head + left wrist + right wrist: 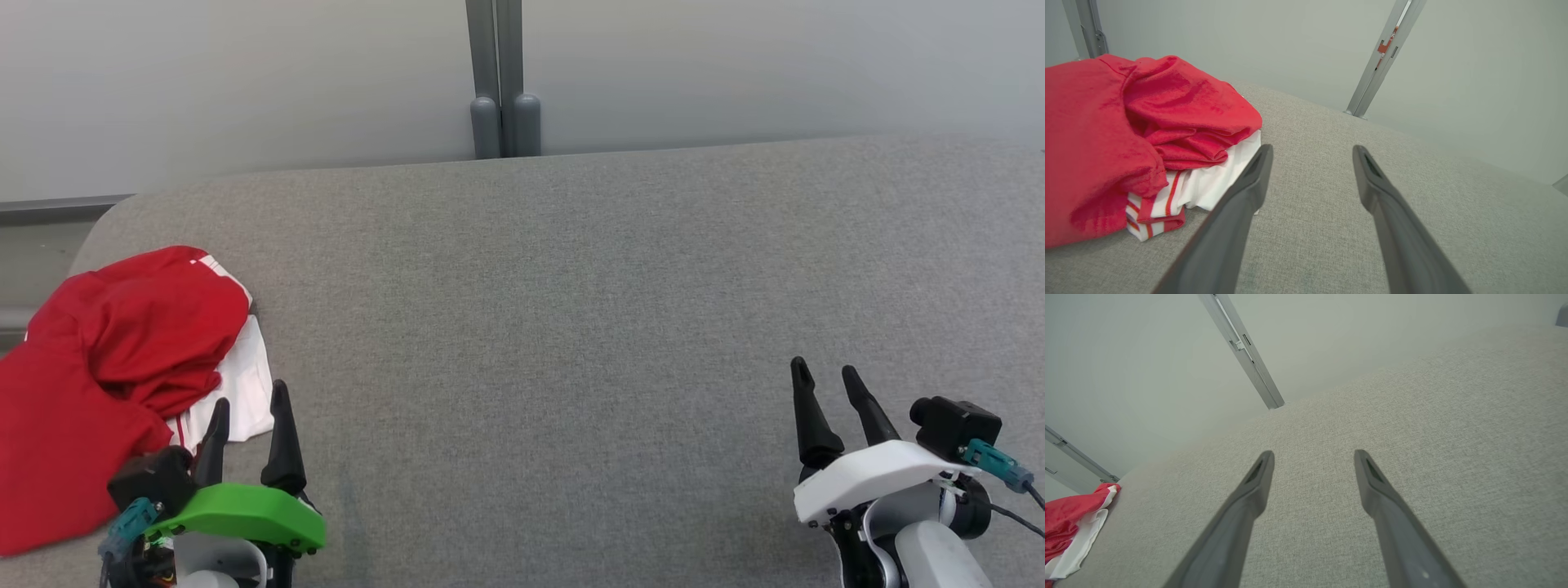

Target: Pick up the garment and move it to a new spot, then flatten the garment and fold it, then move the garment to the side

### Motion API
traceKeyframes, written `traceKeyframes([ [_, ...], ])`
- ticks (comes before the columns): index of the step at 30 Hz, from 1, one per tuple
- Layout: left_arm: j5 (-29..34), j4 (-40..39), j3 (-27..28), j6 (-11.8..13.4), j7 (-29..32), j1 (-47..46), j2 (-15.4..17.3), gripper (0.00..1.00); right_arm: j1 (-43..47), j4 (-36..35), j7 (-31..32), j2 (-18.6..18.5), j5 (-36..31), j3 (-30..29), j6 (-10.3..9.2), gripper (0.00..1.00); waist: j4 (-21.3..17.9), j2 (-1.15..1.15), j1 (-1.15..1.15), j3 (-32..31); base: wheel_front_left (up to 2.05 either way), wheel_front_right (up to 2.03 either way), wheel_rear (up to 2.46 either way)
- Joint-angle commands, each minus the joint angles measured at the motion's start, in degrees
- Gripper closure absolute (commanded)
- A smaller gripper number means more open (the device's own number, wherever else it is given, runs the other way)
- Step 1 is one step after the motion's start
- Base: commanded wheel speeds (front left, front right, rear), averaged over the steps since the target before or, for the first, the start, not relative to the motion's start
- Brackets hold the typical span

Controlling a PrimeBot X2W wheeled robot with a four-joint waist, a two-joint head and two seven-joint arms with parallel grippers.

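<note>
A crumpled red garment [106, 359] with white, red-striped parts lies bunched at the left end of the grey padded surface [571, 327]. In the left wrist view the red garment [1126, 134] fills the left side, its white hem close to my left finger. My left gripper [251, 408] stands open just right of the garment's near white edge, holding nothing. My right gripper [826, 377] stands open at the lower right, far from the cloth, over bare fabric. The right wrist view shows the red garment [1065, 522] at its far left edge, and the open right gripper [1312, 457].
A pale wall runs behind the surface, with a grey upright post [502, 82] at its middle. The surface's rounded left corner [106, 224] lies just beyond the garment. Wide bare grey fabric stretches between the two grippers.
</note>
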Motion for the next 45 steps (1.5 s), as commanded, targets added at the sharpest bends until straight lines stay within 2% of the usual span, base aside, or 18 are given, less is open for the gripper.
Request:
traceKeyframes([
  [1,1.57,-0.17,-0.15,0.28,-0.49,-1.04,0.57,0.00,-1.14,-0.11,-0.60,-0.12,-1.85,0.17,0.04,0.00,0.01,0.00,0.00,0.04,0.00,0.00,0.00],
  [34,17.88,1.90,-0.39,2.23,-4.56,-1.25,0.50,0.00,-1.44,2.03,-4.65,0.39,-18.61,-0.58,0.05,0.00,0.42,0.00,0.00,1.11,0.00,0.00,0.00],
  [40,19.96,2.34,0.64,3.28,-5.13,-1.51,0.40,0.00,-1.85,2.09,-5.26,-0.10,-20.59,1.32,0.04,0.00,3.67,0.00,0.00,1.71,0.00,0.00,0.00],
  [42,20.87,2.55,1.04,3.52,-5.32,-1.46,0.38,0.00,-1.88,2.00,-5.51,-0.09,-21.34,2.20,0.04,0.00,5.61,0.00,0.00,1.92,0.00,0.00,0.00],
  [45,22.16,2.78,1.62,4.00,-5.70,-1.40,0.29,0.00,-2.20,1.95,-5.86,-0.25,-22.91,4.06,0.04,0.00,10.59,0.00,0.00,2.37,0.00,0.00,0.00],
])
